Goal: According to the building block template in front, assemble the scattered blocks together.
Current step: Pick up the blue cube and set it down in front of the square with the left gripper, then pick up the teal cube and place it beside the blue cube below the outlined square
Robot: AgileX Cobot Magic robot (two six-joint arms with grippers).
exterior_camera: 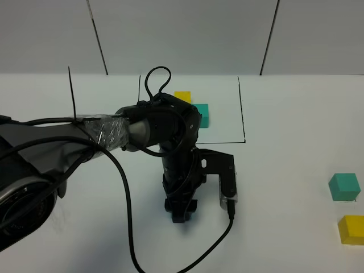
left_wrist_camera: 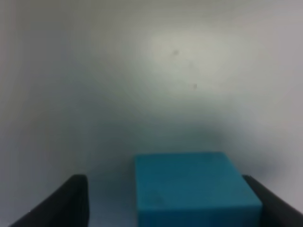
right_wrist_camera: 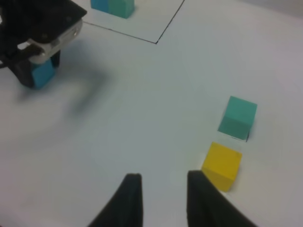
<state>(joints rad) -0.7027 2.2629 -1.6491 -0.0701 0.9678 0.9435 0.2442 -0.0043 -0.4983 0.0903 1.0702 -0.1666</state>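
Observation:
The sky-blue cube [left_wrist_camera: 194,189] sits on the white table between the fingers of my left gripper [left_wrist_camera: 164,184]. The jaws stand open, with a gap on one side of the cube. In the exterior high view this gripper [exterior_camera: 182,215] points down at the table's middle and none of the blue cube [exterior_camera: 191,213] shows. The scattered teal-green cube [exterior_camera: 344,186] and yellow cube [exterior_camera: 351,229] lie at the far right, close together. The template [exterior_camera: 193,108] lies in a black rectangle at the back, partly hidden by the arm. My right gripper [right_wrist_camera: 163,191] is open and empty, near the yellow cube [right_wrist_camera: 221,165] and teal-green cube [right_wrist_camera: 238,117].
The left arm [exterior_camera: 114,133] and its black cable [exterior_camera: 128,227] cross the left and middle of the table. The template's black border line [right_wrist_camera: 128,35] runs beyond the left gripper. A short black cable-tie end sticks up from the left arm.

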